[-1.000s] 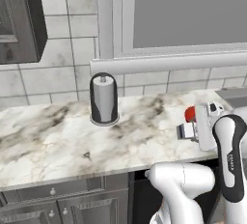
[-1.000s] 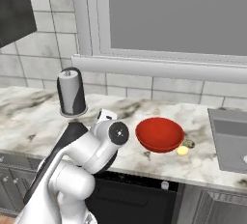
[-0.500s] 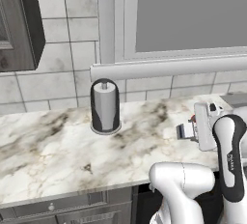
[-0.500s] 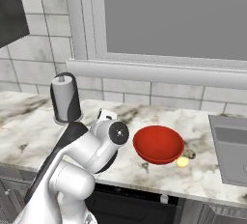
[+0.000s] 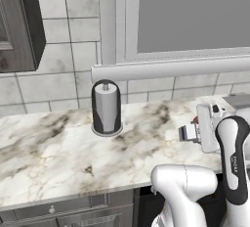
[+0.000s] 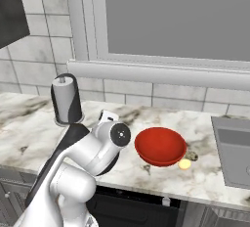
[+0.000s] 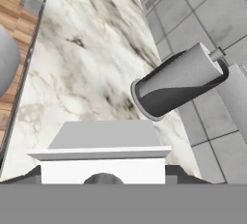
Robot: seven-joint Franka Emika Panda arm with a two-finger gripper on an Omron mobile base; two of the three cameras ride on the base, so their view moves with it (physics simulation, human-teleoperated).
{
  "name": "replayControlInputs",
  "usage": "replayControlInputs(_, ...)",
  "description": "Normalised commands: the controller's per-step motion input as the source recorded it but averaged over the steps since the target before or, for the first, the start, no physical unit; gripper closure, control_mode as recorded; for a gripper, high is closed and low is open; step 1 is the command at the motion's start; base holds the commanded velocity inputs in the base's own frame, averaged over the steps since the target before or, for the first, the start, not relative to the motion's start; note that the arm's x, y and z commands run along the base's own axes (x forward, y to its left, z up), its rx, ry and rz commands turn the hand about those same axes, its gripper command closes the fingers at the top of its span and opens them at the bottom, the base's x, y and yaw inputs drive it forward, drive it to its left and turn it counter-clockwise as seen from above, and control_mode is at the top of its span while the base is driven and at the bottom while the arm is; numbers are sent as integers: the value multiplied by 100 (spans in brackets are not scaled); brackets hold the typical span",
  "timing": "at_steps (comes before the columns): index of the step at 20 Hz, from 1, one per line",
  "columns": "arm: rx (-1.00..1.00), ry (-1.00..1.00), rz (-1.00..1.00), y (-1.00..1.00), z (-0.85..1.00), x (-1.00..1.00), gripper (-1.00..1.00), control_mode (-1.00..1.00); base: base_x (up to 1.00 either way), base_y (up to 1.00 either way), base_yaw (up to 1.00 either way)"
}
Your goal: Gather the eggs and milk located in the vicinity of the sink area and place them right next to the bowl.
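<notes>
Milk [image 7: 103, 165] sits clamped between the two dark fingertips of the gripper [image 5: 194, 132]: in the hand view the white gable top of the carton fills the gap between them, and the jaws stand partly open, closed on its sides. From the left base view the carton juts out to the left of the hand, its blue band showing, held above the marble counter [image 5: 53, 157] and not resting on it. It hangs over the right part of the counter, well apart from the paper-towel holder [image 5: 106, 107], which stands upright near the tiled wall

Right base view shows the red bowl [image 6: 160, 145] on the counter to the right of the arm's elbow. One pale-yellow egg [image 6: 184, 164] lies on the marble just beside the bowl's front right rim; whether it touches the rim I cannot tell. The steel sink [image 6: 234, 147] is set into the counter further right, near the bowl but apart from it. The hand looks along the counter toward the paper-towel holder, which appears tilted there because the camera is rolled
</notes>
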Motion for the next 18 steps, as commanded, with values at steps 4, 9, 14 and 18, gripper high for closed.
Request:
replayControlInputs(4,0,10,0,0,0,13,100,-100,0,0,0)
replayControlInputs(9,0,23,0,0,0,14,100,-100,0,0,0)
replayControlInputs(14,0,27,-1,0,0,29,100,-100,0,0,0)
replayControlInputs(18,-2,12,-3,-5,0,29,100,-100,0,0,0)
